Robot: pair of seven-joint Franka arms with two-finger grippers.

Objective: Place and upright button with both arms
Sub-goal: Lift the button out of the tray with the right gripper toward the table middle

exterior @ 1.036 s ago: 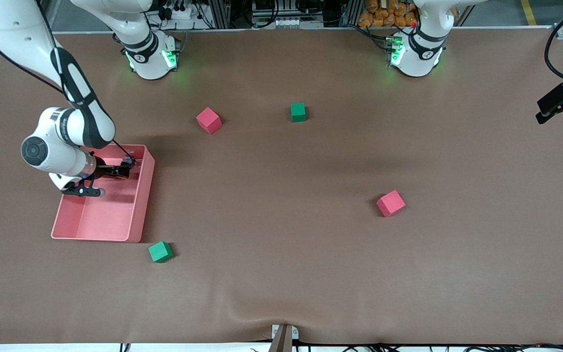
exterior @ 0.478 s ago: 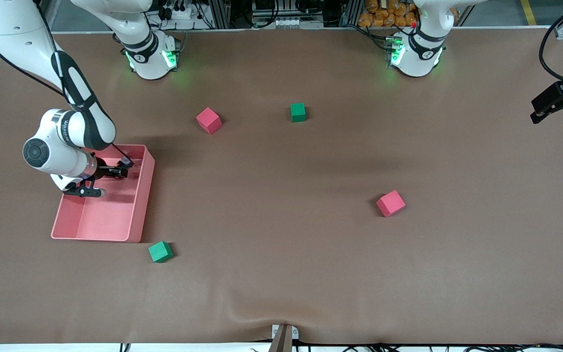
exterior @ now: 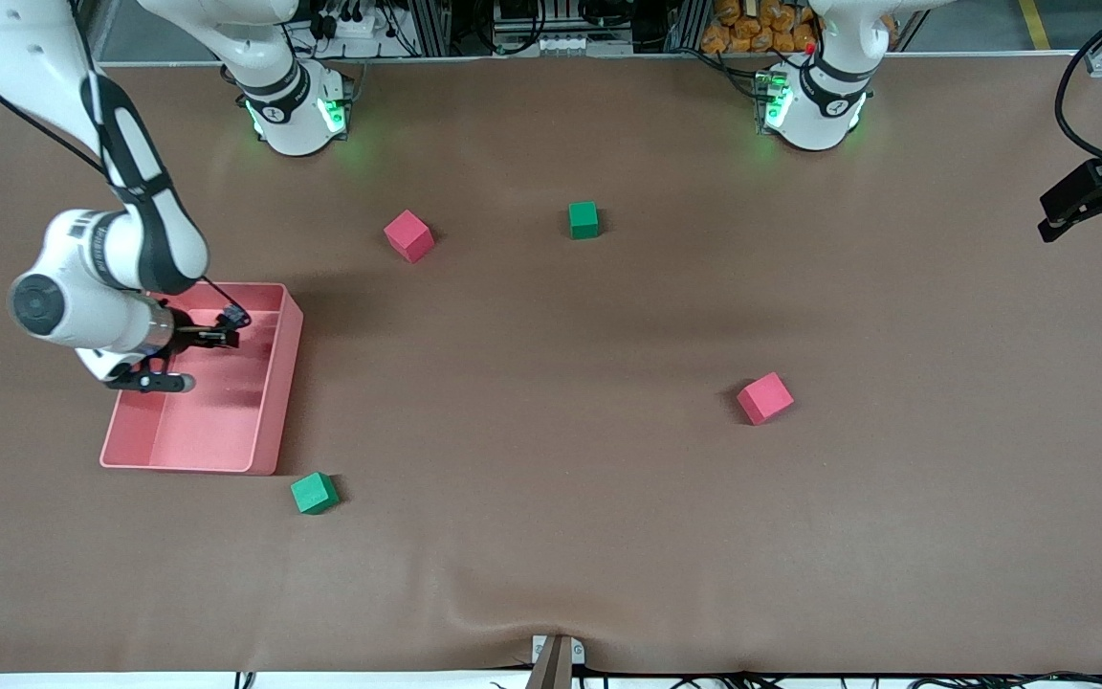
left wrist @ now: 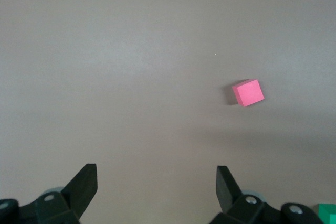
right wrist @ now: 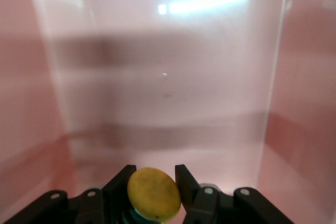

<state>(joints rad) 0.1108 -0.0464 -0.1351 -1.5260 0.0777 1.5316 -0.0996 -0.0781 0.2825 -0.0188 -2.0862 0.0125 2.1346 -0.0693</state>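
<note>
Pink bin (exterior: 269, 402), front view: at the right arm's end of the table, holding the right gripper (exterior: 226, 330) above its floor.
Right arm, front view: bent sharply, fingers pointing down toward the bin's floor.
Left gripper (exterior: 1082, 206), front view: waiting high, well apart from the bin.
Left wrist view: fingers (left wrist: 84, 184) spread wide over bare table; pink cube (left wrist: 248, 92) below.
Right wrist view: fingers (right wrist: 119, 182) clamped on the button (right wrist: 153, 193), yellow-orange cap facing the camera, inside the bin.
</note>
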